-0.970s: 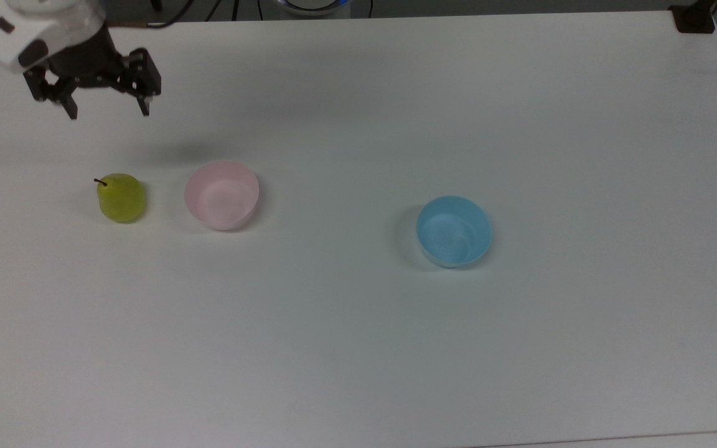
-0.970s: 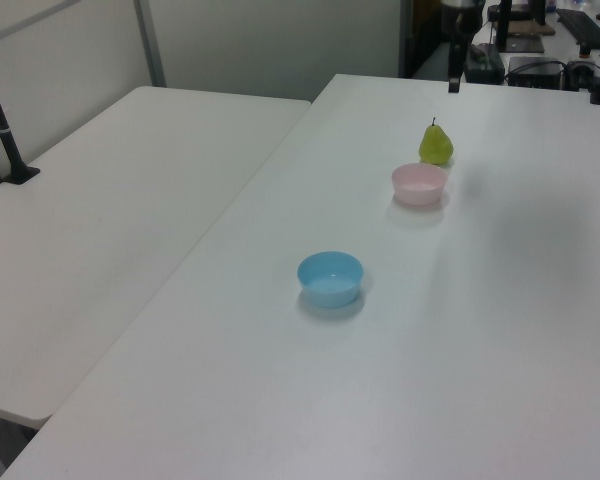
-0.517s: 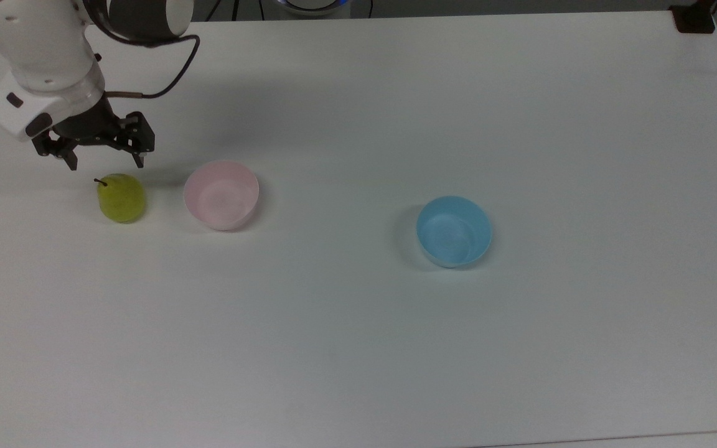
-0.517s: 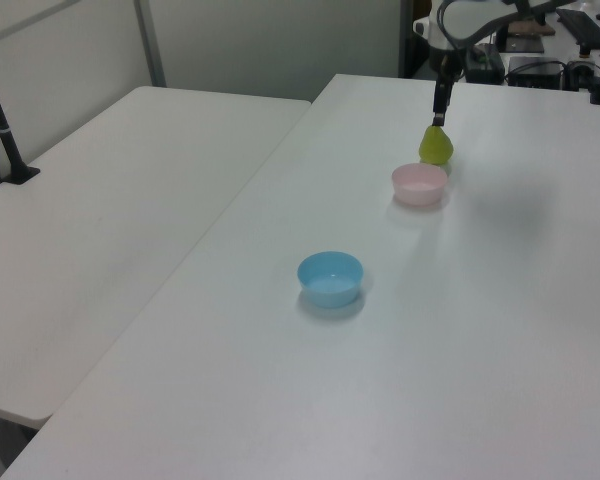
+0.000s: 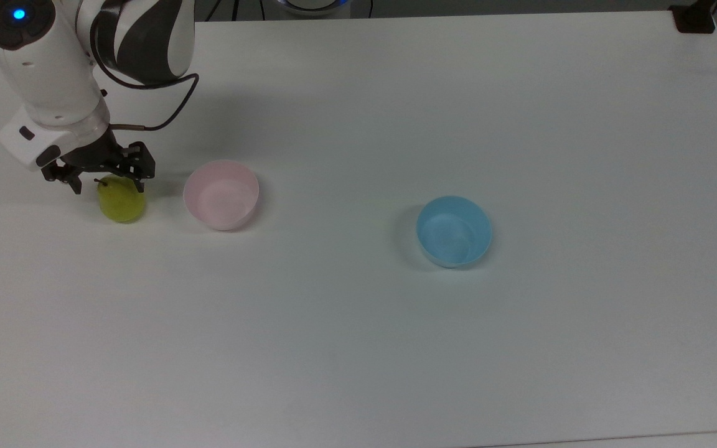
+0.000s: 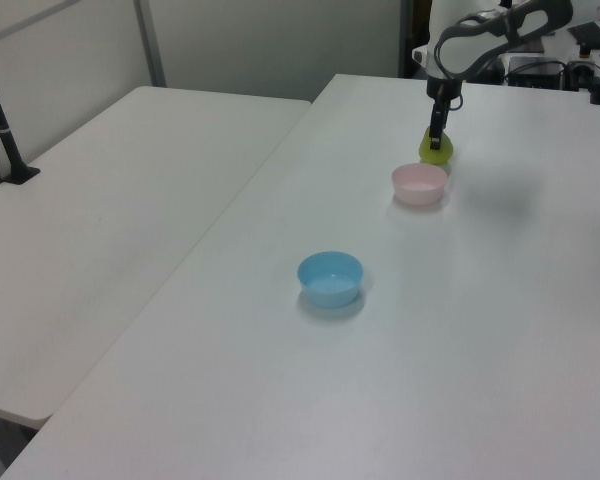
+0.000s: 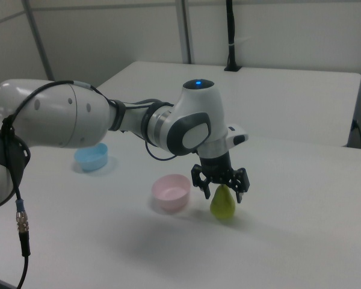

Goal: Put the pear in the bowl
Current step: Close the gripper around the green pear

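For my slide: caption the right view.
Open gripper straddles the pear beside the pink bowl; blue bowl behind.

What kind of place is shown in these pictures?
Probably a robotics lab or office workspace: a white robot arm works on a plain white table, black camera poles are clamped to the tables, and grey partition walls stand behind.
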